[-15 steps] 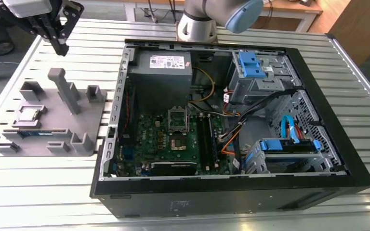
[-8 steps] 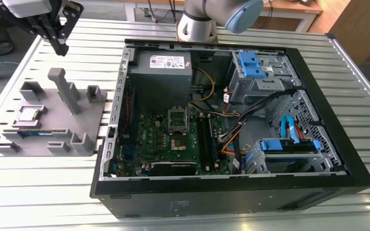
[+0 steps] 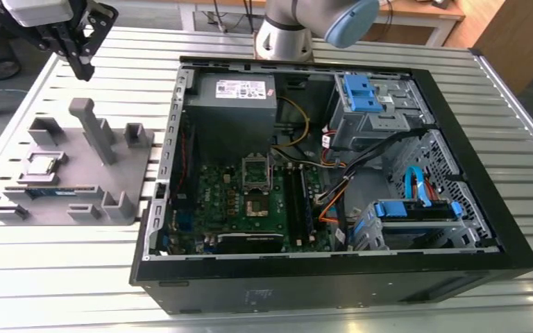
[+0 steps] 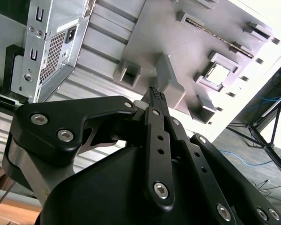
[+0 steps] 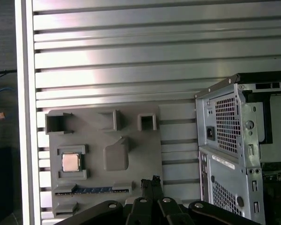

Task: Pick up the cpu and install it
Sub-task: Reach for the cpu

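Hand (image 3: 82, 69) empty, fingers together, high over bench (image 3: 35, 277). In exterior view cpu (image 3: 42, 164) sits in grey fixture (image 3: 130, 168) at hand's 6 o'clock, well apart.

A slatted aluminium table (image 3: 63, 277) carries two things in the exterior view. A grey moulded holder tray (image 3: 141, 173) lies flat at centre left. Just beside it, from centre to right, an open black desktop computer case (image 3: 341, 281) lies on its side.

An open computer case (image 3: 341, 286) lies on the slatted metal table (image 3: 53, 277). Just beside the case, on the exterior view's left, sits a grey holder tray (image 3: 141, 170) carrying a thin circuit-board strip (image 3: 52, 193).
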You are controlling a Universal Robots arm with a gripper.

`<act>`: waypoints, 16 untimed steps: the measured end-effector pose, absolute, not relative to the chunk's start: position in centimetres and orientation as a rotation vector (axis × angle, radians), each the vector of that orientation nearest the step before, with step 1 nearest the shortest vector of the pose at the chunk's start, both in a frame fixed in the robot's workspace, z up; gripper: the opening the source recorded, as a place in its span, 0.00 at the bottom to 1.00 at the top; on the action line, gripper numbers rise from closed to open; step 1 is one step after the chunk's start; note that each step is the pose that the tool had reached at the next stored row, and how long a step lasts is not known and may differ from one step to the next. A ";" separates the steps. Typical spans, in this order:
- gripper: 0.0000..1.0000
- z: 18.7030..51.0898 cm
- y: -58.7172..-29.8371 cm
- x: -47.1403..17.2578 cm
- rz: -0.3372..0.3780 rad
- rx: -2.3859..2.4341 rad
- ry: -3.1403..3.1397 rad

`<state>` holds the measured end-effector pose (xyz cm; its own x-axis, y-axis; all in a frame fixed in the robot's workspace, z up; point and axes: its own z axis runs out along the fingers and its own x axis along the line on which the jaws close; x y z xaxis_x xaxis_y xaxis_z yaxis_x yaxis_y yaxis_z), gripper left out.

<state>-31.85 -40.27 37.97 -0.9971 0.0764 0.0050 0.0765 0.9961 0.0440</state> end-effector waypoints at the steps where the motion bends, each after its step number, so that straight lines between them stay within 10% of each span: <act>1: 0.11 38.0 -40.3 -31.9 -0.069 -0.120 -3.135; 16: 0.11 37.7 -40.5 -33.4 -0.069 -0.120 -3.135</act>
<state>-33.44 -40.45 37.75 -0.9971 0.0762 0.0053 0.0764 0.9961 0.0440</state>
